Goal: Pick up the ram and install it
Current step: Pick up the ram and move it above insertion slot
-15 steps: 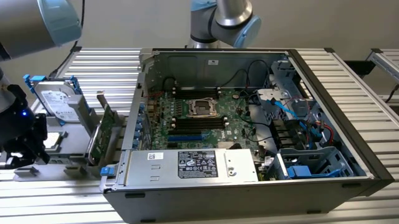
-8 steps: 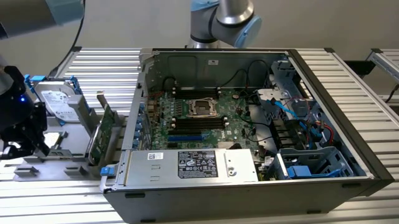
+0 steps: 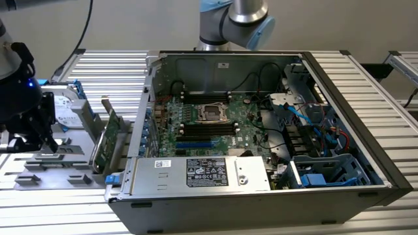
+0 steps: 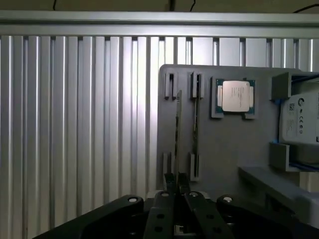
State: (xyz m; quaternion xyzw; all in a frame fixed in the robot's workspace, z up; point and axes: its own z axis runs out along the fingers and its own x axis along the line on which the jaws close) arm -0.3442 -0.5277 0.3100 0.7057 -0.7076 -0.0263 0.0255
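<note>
We see the arm [image 3: 236, 19] rising behind the open computer case [image 3: 196, 215], with its wrist out at the exterior view's left, pointing down over the grey tray [image 4: 224, 149]. The gripper [image 4: 176, 182] sits low there, its fingers drawn narrow and pinching the middle of the ram [image 4: 177, 129] from both sides. The ram is held on edge above its tray holders, just beside a second stick [image 4: 196, 119] and near the processor [image 4: 235, 95].

Ribbed bare-metal table [image 4: 75, 124], matt plastic tray [image 4: 224, 149], shiny metal-lidded processor [image 4: 235, 95], circuit-board ram [image 4: 176, 129], matt black end effector [image 4: 176, 181]
</note>
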